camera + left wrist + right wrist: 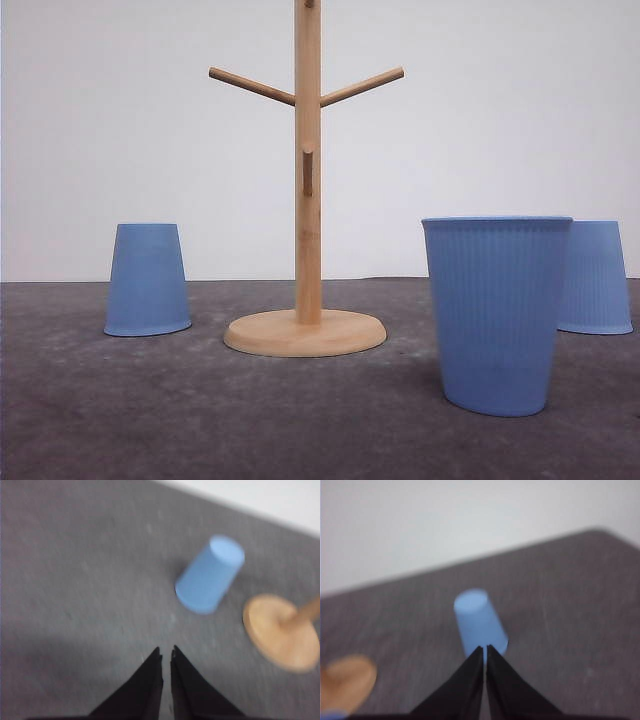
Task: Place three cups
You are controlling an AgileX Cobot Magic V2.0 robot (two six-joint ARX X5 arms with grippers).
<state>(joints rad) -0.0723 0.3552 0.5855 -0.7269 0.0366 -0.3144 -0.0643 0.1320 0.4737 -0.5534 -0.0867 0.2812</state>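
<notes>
The grey table (100,420) carries everything, and nothing on it looks placed yet: the task seems to be at its very beginning.

The wooden stand (308,200) is in the middle, with a round base and bare pegs. No cup hangs on it and no cup touches it.

The near cup (497,310) is the biggest in the front view, because it is closest to the camera. It stands upright, mouth up, to the right of the stand and well apart from it. Behind it, partly hidden, the far right cup (598,275) stands upside down on its rim. The left cup (147,278) is also upside down, on the other side of the stand, near the base but apart from it.

The left gripper (166,652) is closed or almost closed, with only a thin gap between the tips, and it holds nothing. It hangs over bare table, the left cup ahead of it.

The right gripper (484,649) is the same: tips nearly together, empty. An upside-down cup is just beyond the tips; the picture is blurred, so I cannot tell if they touch it, but probably not.

All three cups are left to do.
</notes>
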